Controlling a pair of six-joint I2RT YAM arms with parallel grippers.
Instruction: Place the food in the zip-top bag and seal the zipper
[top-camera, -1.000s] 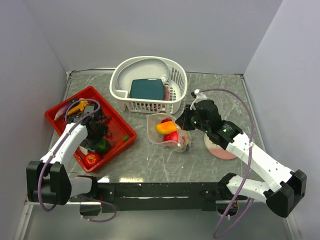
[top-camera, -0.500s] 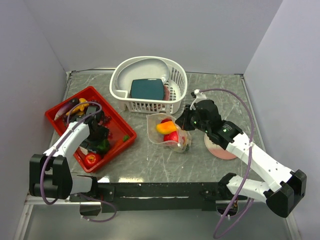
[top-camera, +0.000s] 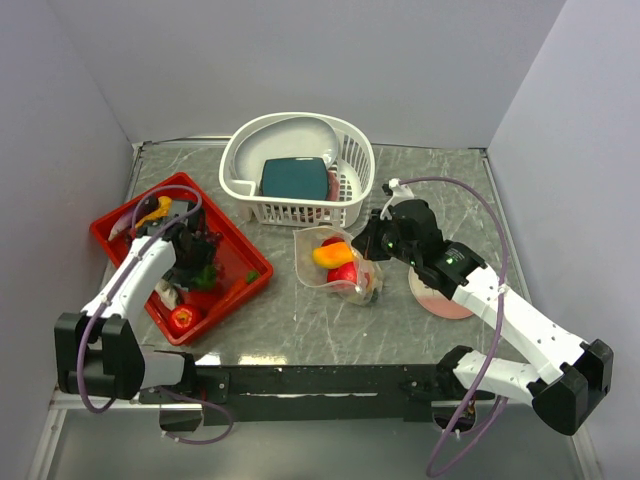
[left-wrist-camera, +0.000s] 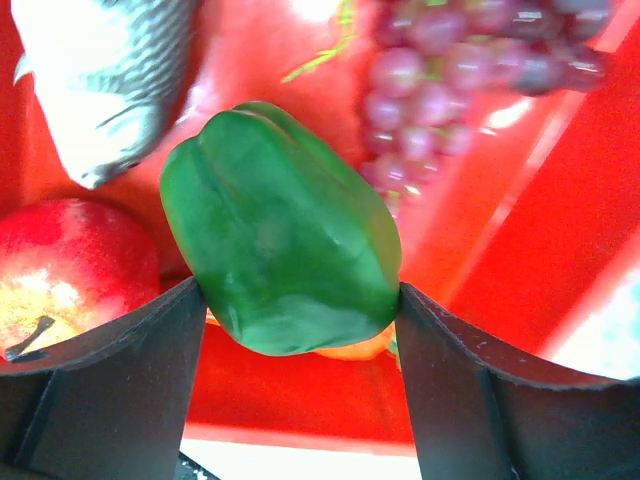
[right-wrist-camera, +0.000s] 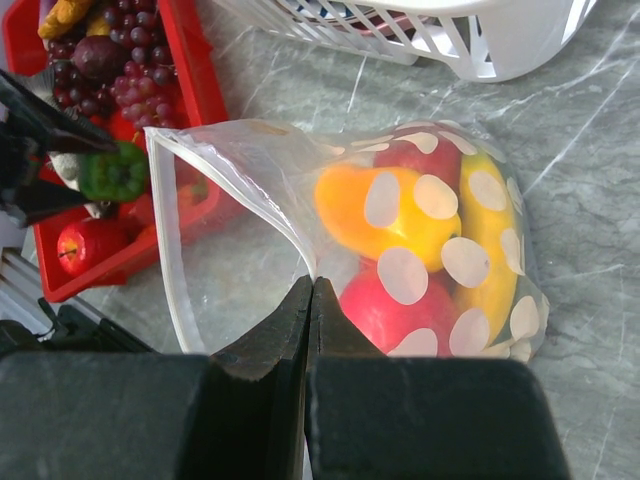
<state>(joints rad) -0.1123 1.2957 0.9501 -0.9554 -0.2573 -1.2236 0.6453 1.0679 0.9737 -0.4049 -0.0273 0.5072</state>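
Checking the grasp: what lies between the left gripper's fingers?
The green pepper, both fingers against its sides, over the red tray; the left wrist view shows it.

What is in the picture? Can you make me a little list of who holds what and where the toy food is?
Left gripper: a finger against each side of the green pepper, over the red tray
Right gripper: shut, pinching the zip-top bag at its open rim
In the bag: orange piece, tomato, banana
Also in the tray: grapes, red apple, silver fish
Zipper: not sealed
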